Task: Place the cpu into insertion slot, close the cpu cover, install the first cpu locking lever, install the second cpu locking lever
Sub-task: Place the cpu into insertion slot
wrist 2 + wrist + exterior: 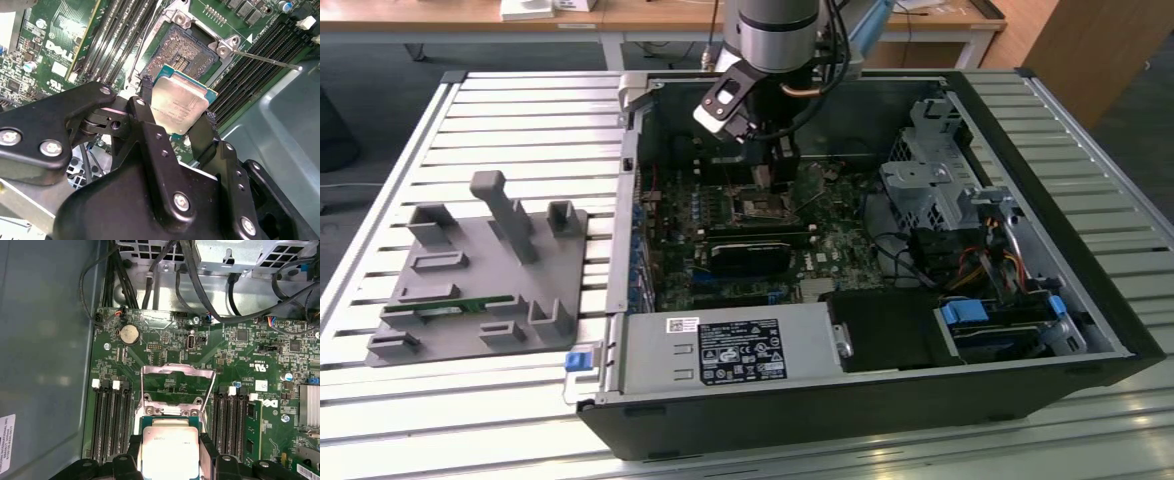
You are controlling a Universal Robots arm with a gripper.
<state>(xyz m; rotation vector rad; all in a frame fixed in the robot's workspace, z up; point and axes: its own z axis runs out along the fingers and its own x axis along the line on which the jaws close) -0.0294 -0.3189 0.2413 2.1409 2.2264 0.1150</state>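
My gripper [177,106] is shut on the cpu [181,100], a pale silvery square chip with a green edge, pinched by its two sides between the black fingers [145,95]. The chip hangs just above the insertion slot [189,49], whose pin field lies bare inside its silver rim. In the first wrist view the cpu [170,452] sits between the fingertips of the gripper [171,445], and the cpu cover [177,371] stands swung up behind it. A thin locking lever [265,60] sticks out free beside the slot. In the exterior view the gripper [781,175] hovers over the slot [763,208].
The open computer case [1107,330] walls in the board. A long black card [754,255] lies in front of the slot. Memory slots [110,420] flank it. Cables [200,280] and a drive cage [934,180] are close by. A grey fixture [480,270] stands at the exterior view's left.
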